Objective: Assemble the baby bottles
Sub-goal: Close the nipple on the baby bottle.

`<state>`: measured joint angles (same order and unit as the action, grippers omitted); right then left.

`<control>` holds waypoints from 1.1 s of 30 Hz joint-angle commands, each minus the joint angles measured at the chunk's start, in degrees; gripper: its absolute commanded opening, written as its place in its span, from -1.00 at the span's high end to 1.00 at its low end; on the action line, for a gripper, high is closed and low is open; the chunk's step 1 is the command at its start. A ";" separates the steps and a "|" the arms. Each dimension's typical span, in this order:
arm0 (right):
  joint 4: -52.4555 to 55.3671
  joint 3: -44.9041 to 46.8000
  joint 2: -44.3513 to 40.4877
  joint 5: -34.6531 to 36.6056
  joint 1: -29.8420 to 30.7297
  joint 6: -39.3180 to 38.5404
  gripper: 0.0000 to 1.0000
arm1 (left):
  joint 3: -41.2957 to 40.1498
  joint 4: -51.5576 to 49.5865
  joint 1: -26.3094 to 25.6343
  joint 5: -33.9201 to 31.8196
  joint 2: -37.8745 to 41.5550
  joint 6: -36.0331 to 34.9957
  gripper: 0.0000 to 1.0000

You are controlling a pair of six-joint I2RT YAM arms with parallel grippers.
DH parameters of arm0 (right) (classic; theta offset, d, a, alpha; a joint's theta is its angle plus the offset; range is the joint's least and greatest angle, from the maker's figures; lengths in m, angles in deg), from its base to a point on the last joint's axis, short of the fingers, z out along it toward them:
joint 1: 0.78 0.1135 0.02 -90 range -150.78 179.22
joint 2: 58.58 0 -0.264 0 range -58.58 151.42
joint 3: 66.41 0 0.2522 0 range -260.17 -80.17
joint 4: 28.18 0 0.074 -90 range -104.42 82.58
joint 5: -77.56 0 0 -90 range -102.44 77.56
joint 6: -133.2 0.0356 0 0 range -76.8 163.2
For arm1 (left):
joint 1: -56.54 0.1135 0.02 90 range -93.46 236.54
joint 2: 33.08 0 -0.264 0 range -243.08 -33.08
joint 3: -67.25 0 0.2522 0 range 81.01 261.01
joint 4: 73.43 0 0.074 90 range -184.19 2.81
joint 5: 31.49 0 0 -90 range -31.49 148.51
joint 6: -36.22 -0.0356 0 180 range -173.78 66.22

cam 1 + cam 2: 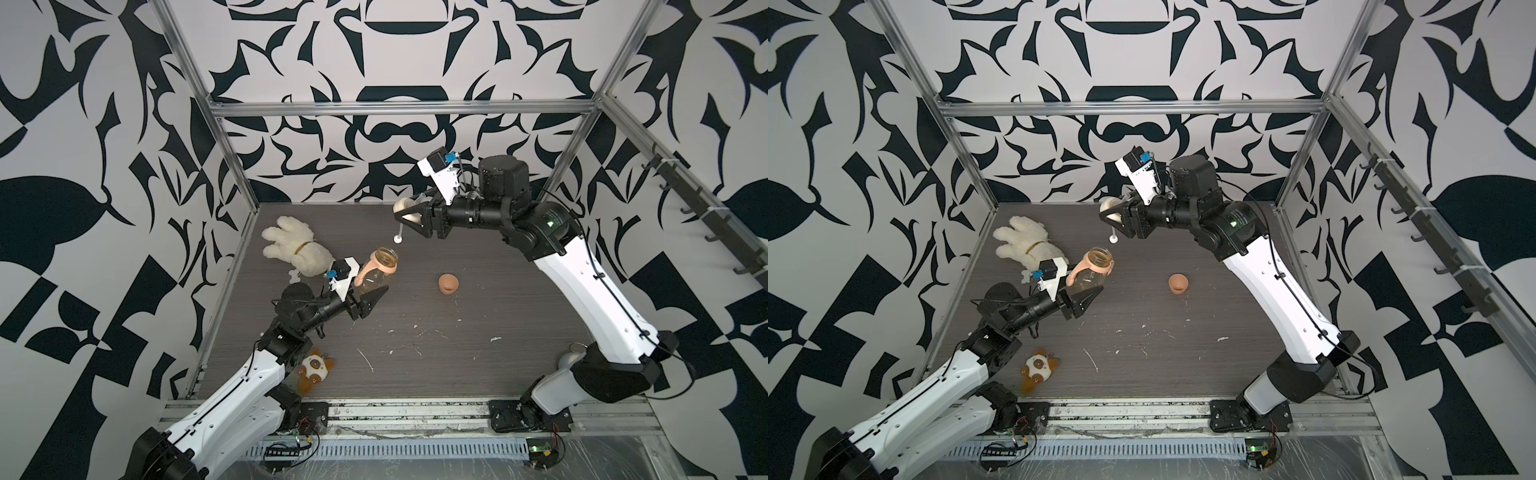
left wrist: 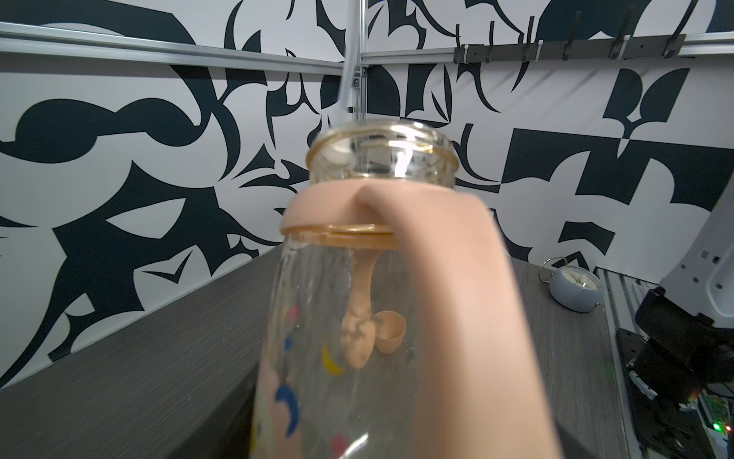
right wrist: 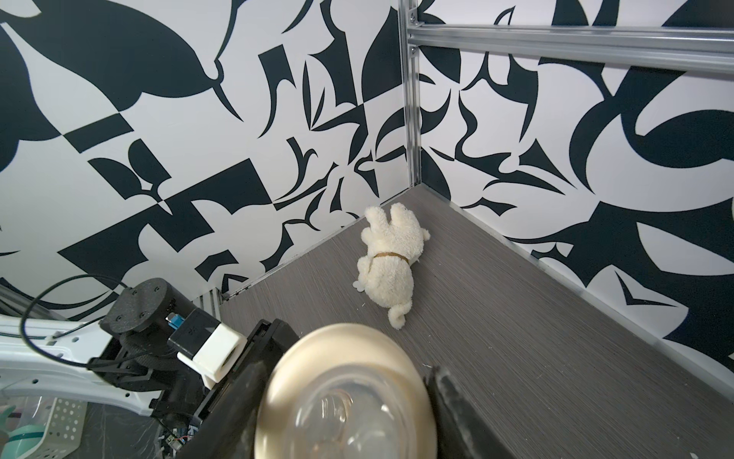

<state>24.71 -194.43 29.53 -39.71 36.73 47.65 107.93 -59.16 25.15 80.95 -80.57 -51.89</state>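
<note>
Fingers (image 3: 456, 413) of the right gripper (image 1: 402, 212) are clamped on either side of the cream collar (image 3: 341, 357), held in the air toward the back of the table (image 1: 457, 353), with its thin straw (image 1: 400, 228) hanging down. The left gripper (image 1: 376, 297) appears to be closed on the lower part of the bottle (image 1: 376, 280). Its wrist view hides the fingers, so that grip is judged from both top views. The bottle leans, its open mouth turned up and toward the collar, which hangs well apart from it.

One step looks done: the peach handle ring (image 2: 357, 210) already sits around the bottle's neck, below the bare threads. Two steps look to be left. The collar has yet to be brought over, its straw fed into the mouth and the rim seated on the threads. The peach cap (image 1: 448, 284) lies alone on the table, open side up, and would go on last.
</note>
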 commanded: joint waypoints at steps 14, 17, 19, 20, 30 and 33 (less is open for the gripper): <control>-4.22 0.24 -2.93 -2.04 0.19 1.07 0.15 | -0.29 2.93 0.45 1.45 -2.21 -0.13 0.11; -4.59 0.15 -2.54 -2.78 0.19 1.80 0.15 | -0.33 3.21 0.46 1.62 -2.52 -0.17 0.11; -4.68 0.10 -2.60 -2.97 0.27 2.02 0.16 | -0.46 3.43 0.42 1.64 -2.39 -0.22 0.11; -4.68 0.22 -2.59 -2.97 0.26 2.10 0.16 | -0.46 3.39 0.45 1.64 -2.28 -0.22 0.11; -6.59 1.80 -2.33 -3.85 0.45 3.80 0.18 | -0.18 4.50 0.52 3.04 -2.68 0.04 0.11; -7.00 2.21 -2.27 -3.88 0.54 4.16 0.19 | -0.05 4.79 0.50 3.57 -2.88 0.13 0.11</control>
<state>21.74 -192.15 27.85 -42.44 36.86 50.77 107.93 -57.19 25.41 83.04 -83.37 -51.89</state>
